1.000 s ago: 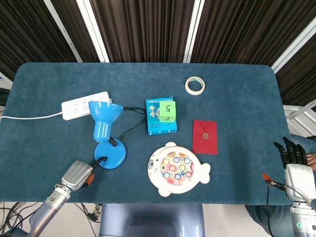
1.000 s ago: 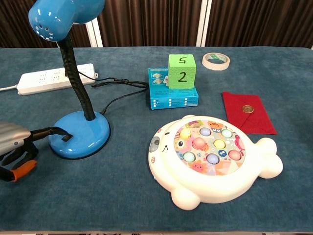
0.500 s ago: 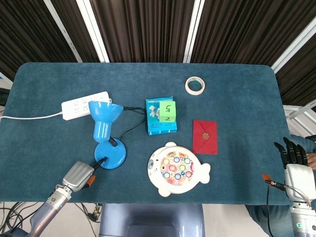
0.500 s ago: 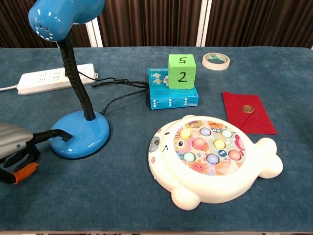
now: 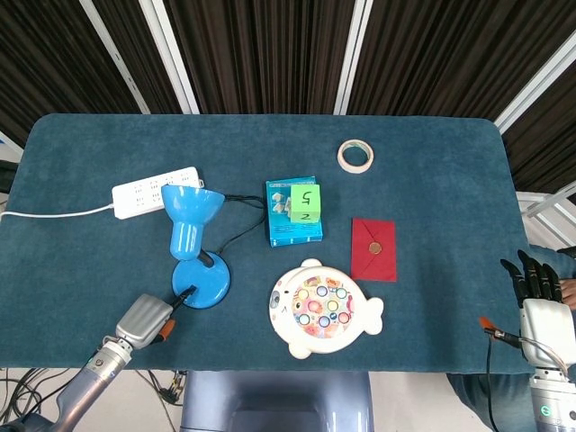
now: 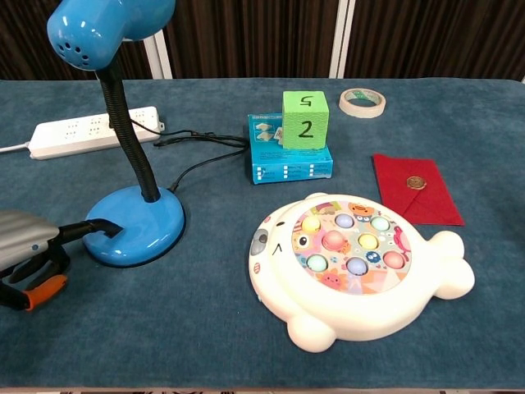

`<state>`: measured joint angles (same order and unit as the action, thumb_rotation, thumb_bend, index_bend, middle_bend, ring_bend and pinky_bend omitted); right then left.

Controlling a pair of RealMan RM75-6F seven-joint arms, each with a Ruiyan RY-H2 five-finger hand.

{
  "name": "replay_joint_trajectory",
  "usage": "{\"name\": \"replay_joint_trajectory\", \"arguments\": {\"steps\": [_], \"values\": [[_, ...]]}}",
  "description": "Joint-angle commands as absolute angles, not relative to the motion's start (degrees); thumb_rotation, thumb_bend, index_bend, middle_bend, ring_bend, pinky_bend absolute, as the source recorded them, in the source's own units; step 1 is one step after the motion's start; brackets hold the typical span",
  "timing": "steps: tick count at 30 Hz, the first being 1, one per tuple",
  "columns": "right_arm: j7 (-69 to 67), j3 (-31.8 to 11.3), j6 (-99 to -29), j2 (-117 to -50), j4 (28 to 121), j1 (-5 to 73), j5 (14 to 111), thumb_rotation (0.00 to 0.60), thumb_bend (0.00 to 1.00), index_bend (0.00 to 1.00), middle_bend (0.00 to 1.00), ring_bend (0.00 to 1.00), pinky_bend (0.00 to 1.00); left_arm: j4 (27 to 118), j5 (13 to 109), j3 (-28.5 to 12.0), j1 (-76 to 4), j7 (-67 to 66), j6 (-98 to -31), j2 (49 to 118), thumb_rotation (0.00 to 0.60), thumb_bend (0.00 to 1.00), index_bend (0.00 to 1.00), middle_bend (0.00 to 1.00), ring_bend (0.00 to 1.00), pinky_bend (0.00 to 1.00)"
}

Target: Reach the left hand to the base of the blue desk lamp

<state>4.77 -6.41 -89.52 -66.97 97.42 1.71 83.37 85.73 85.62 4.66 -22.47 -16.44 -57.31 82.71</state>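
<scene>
The blue desk lamp stands at the left on its round base [image 5: 203, 282] [image 6: 138, 223], its shade [image 5: 191, 209] [image 6: 105, 26] bent over on a black neck. My left hand [image 5: 144, 317] [image 6: 26, 249] lies just in front and to the left of the base, low over the cloth. One black finger [image 5: 184, 293] [image 6: 92, 226] reaches out over the top of the base. The other fingers look curled under, with nothing in them. My right hand [image 5: 538, 299] hangs off the table's right edge with straight fingers, holding nothing.
A white power strip [image 5: 153, 191] and the lamp's black cable [image 6: 197, 138] lie behind the lamp. To its right stand a blue box with a green cube [image 5: 305, 204], a fish-shaped toy [image 5: 322, 309], a red envelope [image 5: 373, 248] and a tape roll [image 5: 355, 156].
My left hand has sunk a little lower and drawn slightly back towards me; its outstretched finger stays over the top of the base. The right hand is still.
</scene>
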Motion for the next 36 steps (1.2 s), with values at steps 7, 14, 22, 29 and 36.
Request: {"name": "replay_joint_trajectory", "arguments": {"steps": [7,14,22,29,36], "values": [[4.6,-6.5,-89.7,-66.8,97.6,1.6,83.1,0.600,0.14,0.14,0.01,0.02,0.00,89.3,89.5,1.4,-19.0,-15.3,-71.6,79.0,0.600,0.44,0.10,0.42,0.39,0.56],[4.9,-6.5,-89.7,-66.8,97.8,1.5,83.1,0.600,0.14,0.14,0.01,0.02,0.00,93.7,91.7,-0.4,-12.5,-14.2,-86.9,73.1,0.600,0.23,0.10,0.23,0.10,0.27],[5.0,-6.2,-89.4,-66.7,97.8,1.6,83.6,0.600,0.14,0.14,0.01,0.02,0.00,97.5,85.7,-0.1,-6.4,-11.2,-91.7,65.5,0.600,0.11,0.10,0.14,0.00,0.09],[5.1,-5.3,-88.8,-66.5,97.4,1.9,85.2,0.600,0.14,0.14,0.01,0.02,0.00,96.3,84.1,1.1,-5.3,-2.7,-89.0,61.8,0.600,0.11,0.09,0.13,0.00,0.09],[4.3,-4.7,-88.3,-66.1,97.6,2.1,86.1,0.600,0.14,0.14,0.01,0.02,0.00,95.8,85.1,1.3,-5.7,-1.3,-87.2,61.2,0.600,0.11,0.09,0.13,0.00,0.09]]}}
